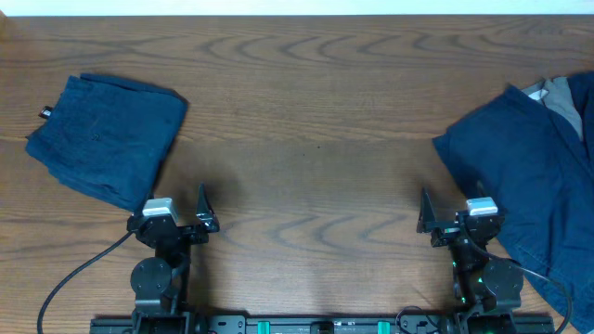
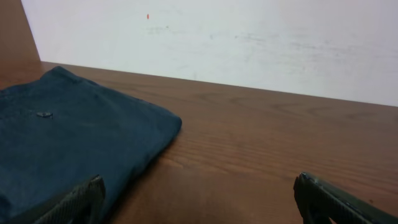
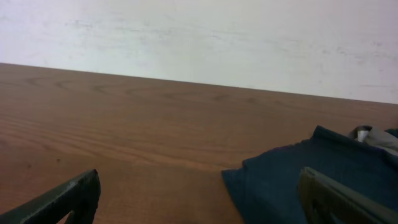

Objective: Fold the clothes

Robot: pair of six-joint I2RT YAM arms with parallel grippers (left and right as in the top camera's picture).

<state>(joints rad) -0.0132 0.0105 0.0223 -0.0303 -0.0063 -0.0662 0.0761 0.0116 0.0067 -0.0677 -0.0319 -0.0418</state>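
Brown tabletop [image 1: 306, 111] of wood-grain finish, long wavy streaks running left to right, with a faint sheen. Beyond its far edge, a flat off-white wall [image 2: 236, 43], lightly scuffed.

At far left, a folded navy garment [image 1: 107, 139]: soft matte cotton-like cloth in a thick, roughly square packet set at a slant, edges rounded, surface finely creased. A small dark button [image 2: 43, 114] on top in the left wrist view. Its near corner just beside the left arm [image 1: 160, 243]; touching or not, cannot tell.

At the right edge, a loose navy heap [image 1: 529, 176], much larger, unfolded, with broad rumpled folds and a blunt corner pointing toward the middle. A scrap of pale grey cloth [image 1: 557, 93] peeking out at its far side, seen also from the right wrist [image 3: 373, 135].

Left jaws spread wide and empty, dark textured fingertips [image 2: 81, 199] low at both lower corners of the wrist view, over bare wood and the folded garment's near edge.

Right jaws equally wide, holding nothing, one fingertip [image 3: 336, 199] in front of the heap's edge, the right arm [image 1: 478, 246] just beside the cloth.

A black cable [image 1: 74, 278] curving from the left arm toward the near left.
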